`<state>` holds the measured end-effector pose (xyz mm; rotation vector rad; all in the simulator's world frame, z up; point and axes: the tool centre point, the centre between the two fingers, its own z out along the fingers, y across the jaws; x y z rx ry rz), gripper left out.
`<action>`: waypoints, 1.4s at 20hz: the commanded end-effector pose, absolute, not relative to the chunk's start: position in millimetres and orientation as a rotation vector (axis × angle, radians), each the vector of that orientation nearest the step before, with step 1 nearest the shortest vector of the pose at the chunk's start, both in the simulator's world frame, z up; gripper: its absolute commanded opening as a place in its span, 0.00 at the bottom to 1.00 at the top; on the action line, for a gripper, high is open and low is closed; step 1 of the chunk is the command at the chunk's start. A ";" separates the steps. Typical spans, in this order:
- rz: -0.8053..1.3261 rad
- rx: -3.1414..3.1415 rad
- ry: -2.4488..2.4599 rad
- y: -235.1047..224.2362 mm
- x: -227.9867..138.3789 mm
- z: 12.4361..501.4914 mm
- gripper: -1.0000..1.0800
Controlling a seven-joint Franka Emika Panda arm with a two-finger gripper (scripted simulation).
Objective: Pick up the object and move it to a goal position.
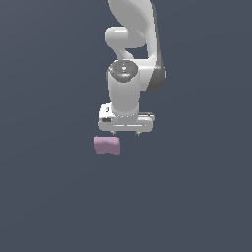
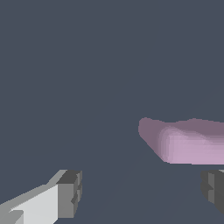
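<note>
The object (image 1: 107,145) is a small pale pink-lilac blocky lump with a slightly dipped top, lying on the dark grey floor. My gripper (image 1: 126,132) hangs from the white arm just beside it, toward the exterior view's right and slightly higher in the picture. The jaws stand wide apart and hold nothing. In the wrist view the object (image 2: 188,142) lies off to one side, not between the fingers, and is cut off by the frame edge. One fingertip (image 2: 70,194) shows fully; the other (image 2: 213,189) is partly out of frame.
The white arm (image 1: 130,59) rises behind the gripper toward the top of the exterior view. A plain dark grey floor (image 1: 197,197) surrounds everything. No goal marker shows.
</note>
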<state>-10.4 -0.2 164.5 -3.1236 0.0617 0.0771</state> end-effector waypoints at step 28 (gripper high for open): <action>0.011 -3.139 -0.180 -3.0 -1.4 177.1 0.96</action>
